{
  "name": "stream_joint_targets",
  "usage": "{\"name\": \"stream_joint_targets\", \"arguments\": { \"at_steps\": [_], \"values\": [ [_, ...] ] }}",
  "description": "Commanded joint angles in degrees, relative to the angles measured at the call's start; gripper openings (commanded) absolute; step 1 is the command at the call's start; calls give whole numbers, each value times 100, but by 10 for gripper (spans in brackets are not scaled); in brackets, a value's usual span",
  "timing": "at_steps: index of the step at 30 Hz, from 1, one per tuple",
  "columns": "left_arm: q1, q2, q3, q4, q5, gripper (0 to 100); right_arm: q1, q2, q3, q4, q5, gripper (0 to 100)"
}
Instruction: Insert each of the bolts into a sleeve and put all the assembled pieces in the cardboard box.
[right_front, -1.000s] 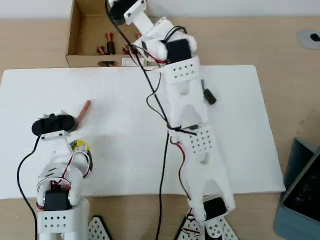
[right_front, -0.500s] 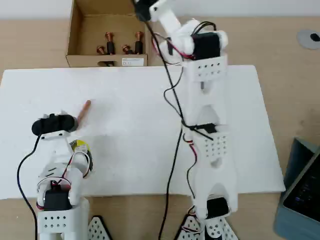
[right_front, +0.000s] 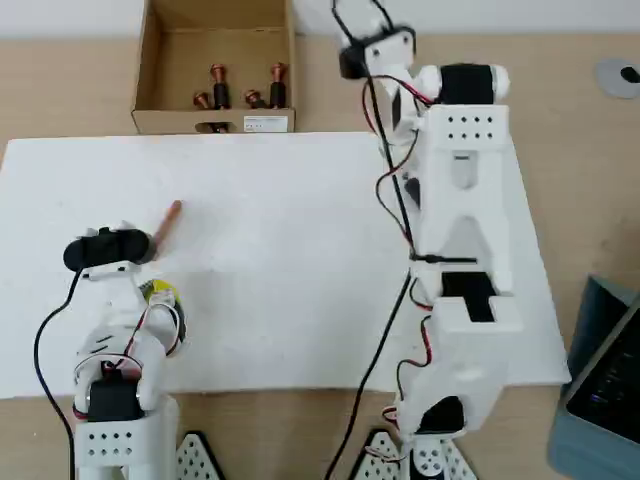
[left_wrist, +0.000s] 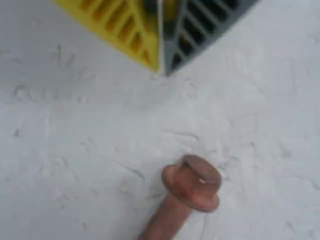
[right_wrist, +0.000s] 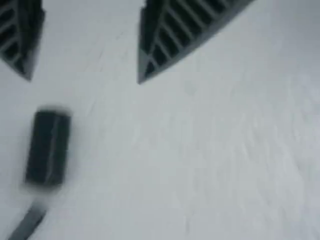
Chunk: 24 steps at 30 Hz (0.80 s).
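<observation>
By the left edge of the counter, the left end effector is pinched shut and empty. It should open and straddle the shank of the one loose bolt just beyond it. The cardboard box at the far edge holds what look like four assembled pieces. The right end effector is spread wide and should centre over the single sleeve below it.

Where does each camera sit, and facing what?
High view: fixed overhead, looking down on left arm, right arm, mat, cardboard box.
Left wrist view: on left arm, facing mat; shut left claw near bolt.
Right wrist view: on right arm, facing mat; open right claw near sleeve.
Shared: bolt, in high and left wrist views.
</observation>
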Motion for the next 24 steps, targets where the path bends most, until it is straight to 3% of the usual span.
{"name": "stream_joint_targets", "arguments": {
  "at_steps": [1,15,24],
  "values": [
    [-44,-48,-53,26,0,2,198,-286,435,-26,62,158],
    [-53,-48,-53,26,9,2,330,1015,497,-853,712,161],
    [-53,-48,-53,26,9,2,409,1429,330,-1064,809,217]
  ]
}}
